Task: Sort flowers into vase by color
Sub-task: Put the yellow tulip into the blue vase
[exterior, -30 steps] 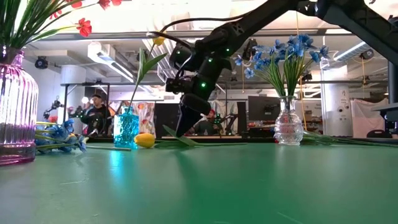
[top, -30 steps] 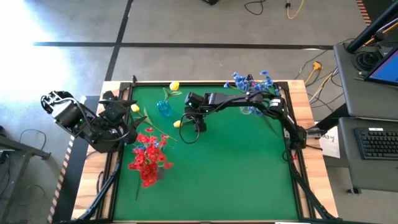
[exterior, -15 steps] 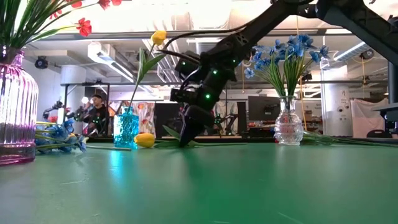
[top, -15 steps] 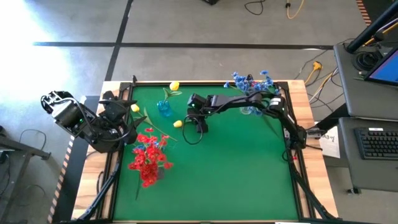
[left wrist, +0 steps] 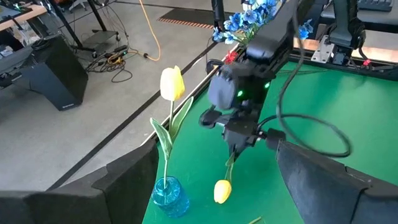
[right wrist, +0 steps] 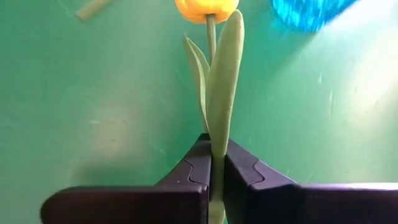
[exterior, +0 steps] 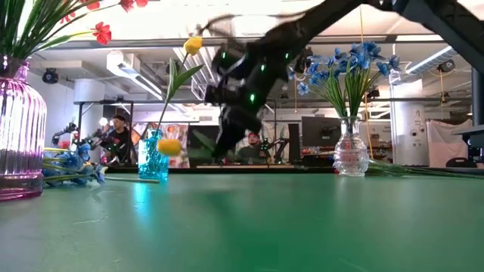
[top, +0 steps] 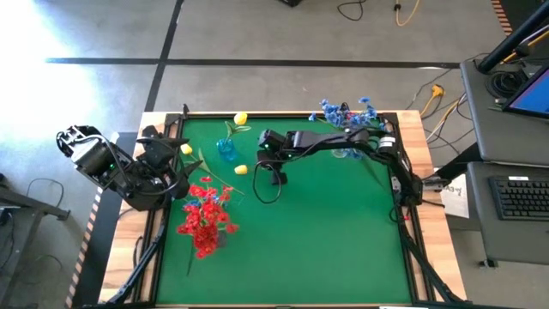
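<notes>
A yellow flower [top: 241,170] with a green stem and a long leaf [right wrist: 224,74] hangs from my right gripper [top: 262,167], which is shut on it at the table's middle left. Just beyond it, a small blue vase [top: 226,150] holds another yellow flower [top: 241,118] upright. Red flowers fill a pink vase [exterior: 19,136] at the near left. Blue flowers stand in a clear vase [exterior: 351,151] at the far right. My left gripper [top: 171,167] waits open at the left edge. My right gripper pinches the yellow flower's stem and leaf [right wrist: 216,146] between its two fingers, well below the blossom. The fingers slant down from the table's right side and run roughly in line with the stem. The blossom [exterior: 169,146] hangs ahead of the fingertips, clear of the table.
A few blue flowers [exterior: 72,170] lie on the cloth beside the pink vase. A cable loop [top: 268,187] trails from the right arm over the table's middle. The green cloth [top: 326,249] is bare on its near right half.
My right gripper dipped to the table over the lying yellow flower, took hold of its stem and rose again. The flower, flat on the cloth before, now hangs from the fingers with its blossom lifted clear beside the blue vase.
</notes>
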Robot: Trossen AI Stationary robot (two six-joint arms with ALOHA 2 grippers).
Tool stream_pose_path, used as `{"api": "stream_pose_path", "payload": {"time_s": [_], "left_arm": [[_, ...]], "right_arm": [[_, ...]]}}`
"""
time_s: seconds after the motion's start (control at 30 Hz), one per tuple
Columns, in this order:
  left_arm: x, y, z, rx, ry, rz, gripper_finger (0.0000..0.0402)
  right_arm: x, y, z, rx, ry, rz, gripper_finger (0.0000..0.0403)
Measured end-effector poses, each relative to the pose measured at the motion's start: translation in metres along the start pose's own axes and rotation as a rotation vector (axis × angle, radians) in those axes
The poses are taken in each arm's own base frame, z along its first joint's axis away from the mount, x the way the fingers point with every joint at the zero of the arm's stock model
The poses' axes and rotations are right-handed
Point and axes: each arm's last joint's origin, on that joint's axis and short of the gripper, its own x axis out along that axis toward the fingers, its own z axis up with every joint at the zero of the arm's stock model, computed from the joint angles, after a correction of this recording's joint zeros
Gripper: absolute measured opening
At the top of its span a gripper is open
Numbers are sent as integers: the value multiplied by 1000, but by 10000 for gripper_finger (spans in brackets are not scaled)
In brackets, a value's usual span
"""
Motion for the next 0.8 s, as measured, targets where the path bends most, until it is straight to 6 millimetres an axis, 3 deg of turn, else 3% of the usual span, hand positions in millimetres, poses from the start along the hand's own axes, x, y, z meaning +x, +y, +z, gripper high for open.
{"api": "stream_pose_path", "payload": {"time_s": [0.2, 0.5, 0.8], "left_arm": [[1, -3, 1, 12, -3, -7, 310], [7, -27, 4, 117, 17, -81, 310], [10, -37, 5, 195, 11, -83, 310]], "right_arm": [[-49, 7, 26, 5, -118, -12, 11], [-127, 18, 56, -17, -377, -41, 12], [-165, 24, 61, 18, -558, -66, 12]]}}
